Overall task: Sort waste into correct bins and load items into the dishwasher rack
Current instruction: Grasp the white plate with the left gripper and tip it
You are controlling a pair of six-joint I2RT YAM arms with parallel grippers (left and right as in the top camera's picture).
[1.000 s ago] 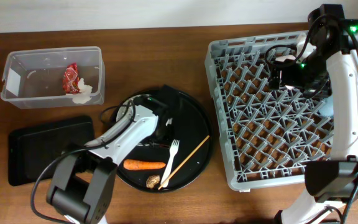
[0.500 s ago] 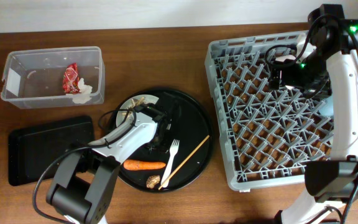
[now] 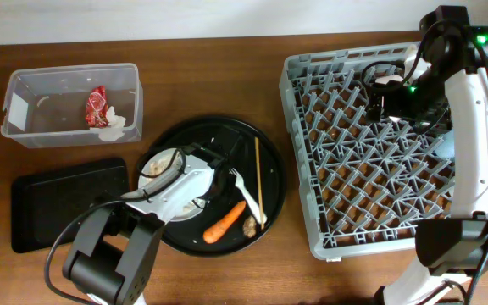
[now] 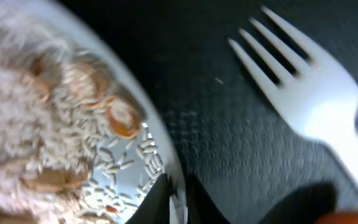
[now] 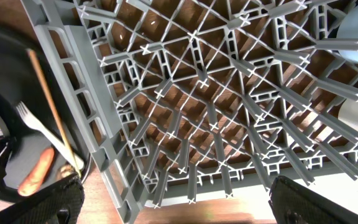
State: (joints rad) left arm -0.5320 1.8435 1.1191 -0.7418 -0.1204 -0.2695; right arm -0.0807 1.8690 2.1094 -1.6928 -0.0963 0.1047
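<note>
Both hands cropped: left hand [image 4: 178, 199] pinches blurred plate [image 4: 156, 138] rim, right hand [image 5: 176, 190] spread wide

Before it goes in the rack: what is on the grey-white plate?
Beige rice-like scraps lie on the plate, heaped toward one side. From overhead the left arm covers part of it, so whatever lies there is hidden.

Grey-white plate [image 3: 153, 163], orange carrot [image 3: 224, 223], white fork [image 3: 248, 199], grey lattice rack [image 3: 299, 127].

Fork [image 3: 242, 188], chopstick [image 3: 257, 174], carrot [image 3: 224, 222] crowd tray [image 3: 219, 125] right of plate [image 3: 146, 165]; rack [image 3: 299, 152] middle open.
</note>
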